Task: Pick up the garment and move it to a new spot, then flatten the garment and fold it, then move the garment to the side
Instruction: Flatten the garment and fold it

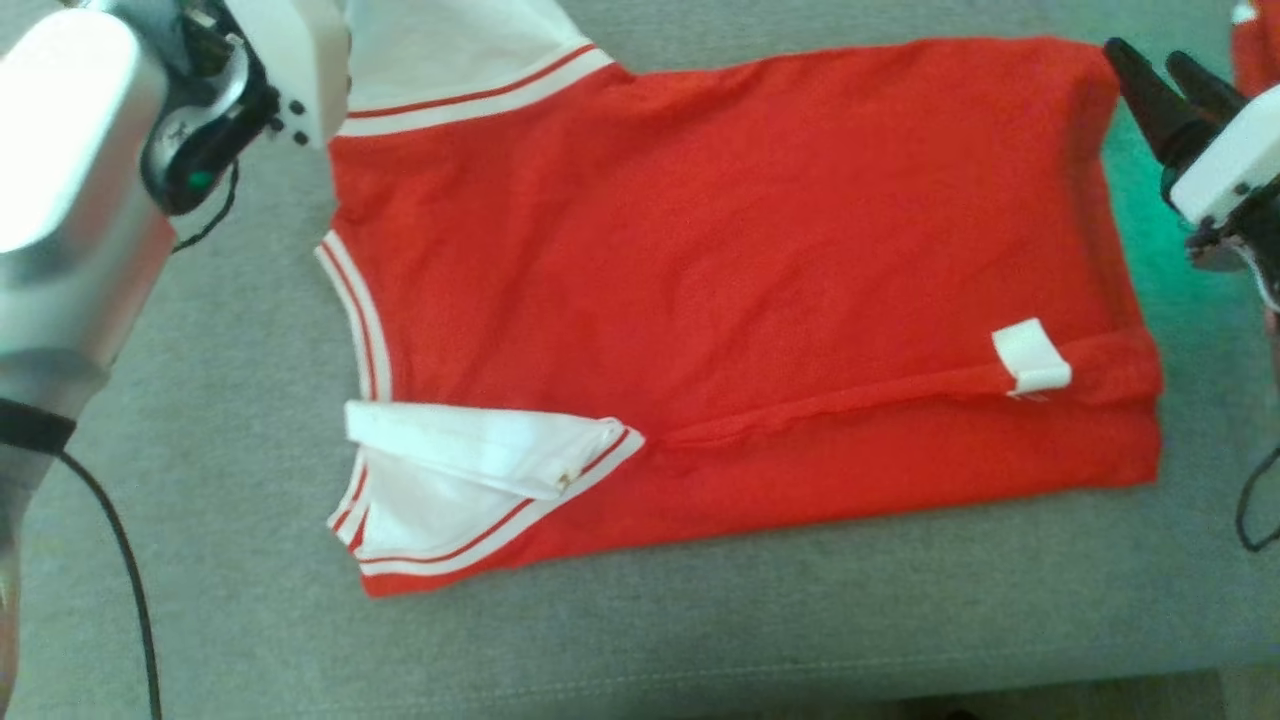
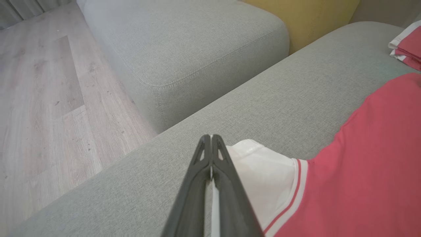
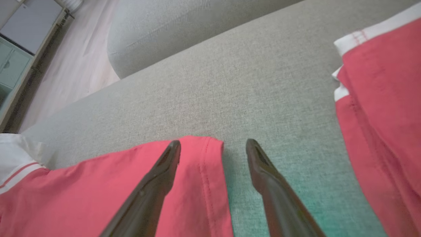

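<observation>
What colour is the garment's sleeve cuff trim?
White trim with a thin red stripe; head view shows it best.

Grey fabric sofa seat (image 1: 700,640): bare along near edge and left of red-and-white folded garment (image 1: 740,300). Second red folded garment (image 3: 378,98) bounds the right; open strip between.

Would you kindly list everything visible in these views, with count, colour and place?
shirt: one, red and white, laid on sofa
label: one, white, on shirt near hem
second garment: one, red with white trim, on sofa past shirt's hem
sofa: one, grey, under both
cushion: one, yellow, at sofa's back
floor: one, pale wood, beside sofa
cabinet: one, pale, beside floor
left gripper: one, dark, shut, by shirt's white sleeve
right gripper: one, dark, open, over shirt's hem
</observation>
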Tool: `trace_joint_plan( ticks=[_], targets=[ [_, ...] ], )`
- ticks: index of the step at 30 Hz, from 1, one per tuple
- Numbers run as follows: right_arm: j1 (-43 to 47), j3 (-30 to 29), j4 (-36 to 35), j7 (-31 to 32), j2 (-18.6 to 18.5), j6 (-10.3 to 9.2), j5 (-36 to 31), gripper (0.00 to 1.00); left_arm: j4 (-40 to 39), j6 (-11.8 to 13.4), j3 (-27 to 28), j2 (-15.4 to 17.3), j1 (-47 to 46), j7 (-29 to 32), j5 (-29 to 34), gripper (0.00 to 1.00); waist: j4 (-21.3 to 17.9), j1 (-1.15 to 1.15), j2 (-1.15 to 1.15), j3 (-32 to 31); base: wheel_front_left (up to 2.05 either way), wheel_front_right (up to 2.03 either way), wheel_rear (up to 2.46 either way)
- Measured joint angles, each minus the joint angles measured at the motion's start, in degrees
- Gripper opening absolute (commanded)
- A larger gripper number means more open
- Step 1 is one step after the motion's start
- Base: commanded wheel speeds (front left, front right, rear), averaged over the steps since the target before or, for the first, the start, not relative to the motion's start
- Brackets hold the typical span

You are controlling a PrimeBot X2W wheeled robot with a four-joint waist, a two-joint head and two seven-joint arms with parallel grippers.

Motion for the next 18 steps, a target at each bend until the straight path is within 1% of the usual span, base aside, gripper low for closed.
trace_joint_plan(
  ticks=[3, 6, 10, 15, 18],
  targets=[
    [-1.79, 0.62, 3.5, 2.1, -0.33, 0.01, 0.53, 1.0, -0.76, 0.0, -0.42, -0.2, -0.16, -0.23, -0.01, 0.0, 1.39, 0.0, 0.0, 0.0, 0.0, 0.0, 0.0],
    [-2.25, 2.23, 4.43, 3.03, -0.24, 0.01, 2.36, 1.0, -0.82, 0.0, -1.01, -0.23, -0.25, -0.59, -0.53, 0.0, 2.23, 0.0, 0.0, 0.16, 0.0, 0.0, 0.0],
    [-2.5, 5.52, 3.14, 3.0, -0.25, 0.0, 3.89, 1.0, -0.74, 0.0, -1.32, -0.22, -0.25, -0.67, -0.59, 0.0, 2.24, 0.0, 0.0, 0.11, 0.0, 0.0, 0.0],
    [-2.47, 10.35, 0.52, 2.33, -0.32, 0.0, 5.24, 1.0, -0.43, 0.0, -1.42, -0.04, -0.24, -0.66, -1.11, 0.0, 1.34, 0.0, 0.0, -0.3, 0.0, 0.0, 0.0],
    [-2.47, 11.82, 0.14, 0.29, -0.6, 0.0, 5.56, 1.0, -0.3, 0.0, -1.51, -0.01, -0.24, -0.66, -1.16, 0.0, 0.85, 0.0, 0.0, -0.5, 0.0, 0.0, 0.0]
  ],
)
